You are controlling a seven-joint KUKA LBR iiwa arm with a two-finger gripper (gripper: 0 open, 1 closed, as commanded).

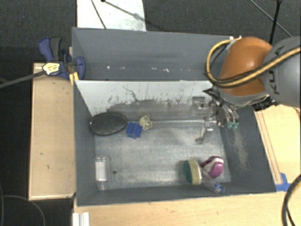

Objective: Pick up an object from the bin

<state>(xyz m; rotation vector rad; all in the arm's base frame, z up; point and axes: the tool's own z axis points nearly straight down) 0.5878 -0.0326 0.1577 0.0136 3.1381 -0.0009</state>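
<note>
Nearest to me lie a purple-and-white rounded thing and a round roll with a green face, touching each other in the near right corner of the bin. My gripper hangs over bare floor just beyond them, on the right side. I cannot tell how far it is open, nor whether it holds anything. Well apart, on the left, are a small blue block, a dark oval stone and a clear cylinder.

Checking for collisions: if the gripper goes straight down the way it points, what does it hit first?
Probably bare bin floor; the gripper hangs behind the green-rimmed round thing, though depth is unclear.
</note>
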